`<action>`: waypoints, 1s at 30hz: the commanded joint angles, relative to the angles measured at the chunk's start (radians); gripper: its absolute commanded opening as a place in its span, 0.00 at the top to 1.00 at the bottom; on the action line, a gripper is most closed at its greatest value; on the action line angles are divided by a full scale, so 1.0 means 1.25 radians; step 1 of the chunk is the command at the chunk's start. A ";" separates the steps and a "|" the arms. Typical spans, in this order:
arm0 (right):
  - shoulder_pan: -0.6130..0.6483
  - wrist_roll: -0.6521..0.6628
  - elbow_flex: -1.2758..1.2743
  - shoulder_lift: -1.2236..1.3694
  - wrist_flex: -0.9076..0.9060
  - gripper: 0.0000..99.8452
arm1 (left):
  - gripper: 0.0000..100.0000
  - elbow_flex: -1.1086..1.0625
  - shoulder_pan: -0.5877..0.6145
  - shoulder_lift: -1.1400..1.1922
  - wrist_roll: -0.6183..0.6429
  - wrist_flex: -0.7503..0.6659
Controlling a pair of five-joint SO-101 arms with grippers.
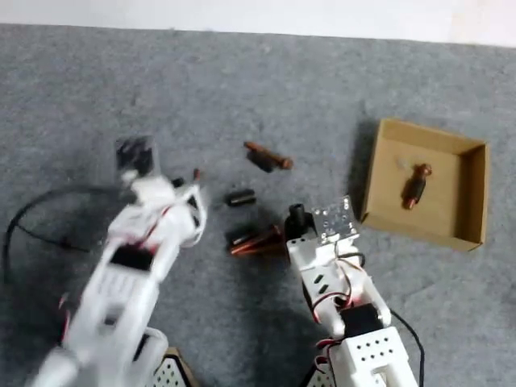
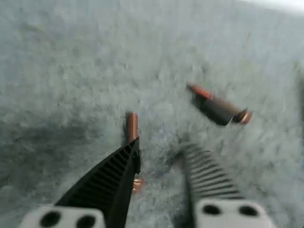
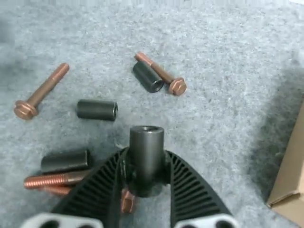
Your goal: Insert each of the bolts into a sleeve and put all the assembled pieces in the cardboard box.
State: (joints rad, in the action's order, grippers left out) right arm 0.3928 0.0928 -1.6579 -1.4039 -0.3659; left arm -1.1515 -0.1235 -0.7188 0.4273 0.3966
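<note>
High view, cardboard box (image 1: 476, 193): I am counting one assembled piece (image 1: 415, 184) lying inside, so I am judging one as done.
Worktop (image 1: 121, 81): bolts and sleeves are lying loose across it, so I am judging most of the job as not yet done.
Right pincer (image 3: 145, 164): it is clenching a sleeve (image 3: 146, 137) upright, with the box sitting at its 3 o'clock.
Left pincer (image 2: 161, 161): it is hanging released over a loose bolt (image 2: 131, 126), which is lying at one finger's tip and running partly under it.
Pair at the right pincer's 11 o'clock: a bolt (image 3: 164, 76) is lying against another sleeve (image 3: 147, 76), seemingly not through it.
</note>
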 commanded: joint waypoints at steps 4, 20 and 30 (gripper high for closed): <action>-0.001 0.000 0.012 -0.013 0.021 1.00 | 0.76 0.293 -0.008 0.506 -0.005 -0.017; -0.001 0.000 0.012 -0.013 0.021 1.00 | 0.76 0.566 0.051 0.702 -0.007 0.303; -0.001 0.033 0.012 -0.013 0.021 1.00 | 0.76 0.462 0.044 0.520 -0.004 0.301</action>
State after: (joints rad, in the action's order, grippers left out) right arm 0.3928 0.0974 -1.6579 -1.4039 -0.3659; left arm -0.5455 -0.0760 0.0499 0.4258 0.7695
